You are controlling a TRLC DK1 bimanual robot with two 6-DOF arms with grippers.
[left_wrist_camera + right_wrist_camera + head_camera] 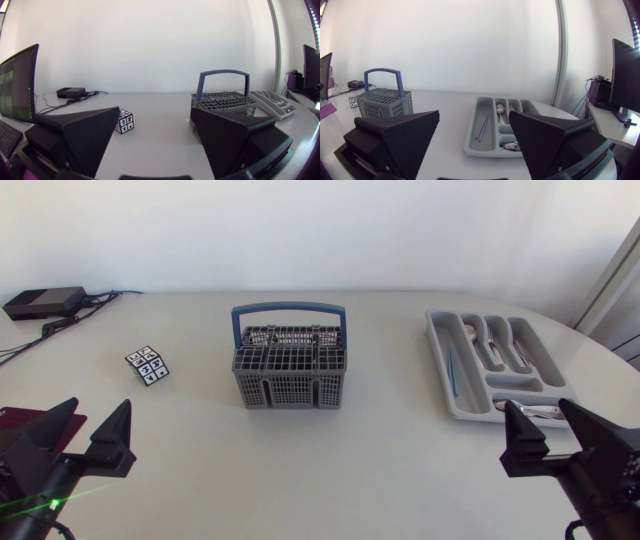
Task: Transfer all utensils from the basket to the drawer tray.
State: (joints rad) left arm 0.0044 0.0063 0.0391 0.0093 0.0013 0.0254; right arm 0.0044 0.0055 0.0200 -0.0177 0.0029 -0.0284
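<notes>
A: Basket (pixel 289 368)?
B: Mid-surface (pixel 320 470), handle upright. Tray (pixel 478 408) well apart from it, beside the right arm; utensils (pixel 492 345) lie in its compartments.
A: Jaws?
B: Left jaws, right jaws: both released, holding nothing.

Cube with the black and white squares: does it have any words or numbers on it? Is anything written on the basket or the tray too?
Cube: no words or numbers, only black-and-white square patterns, too small to make out.
Basket: no writing shows.
Tray: no writing shows.
So there is no text that can be read here.
</notes>
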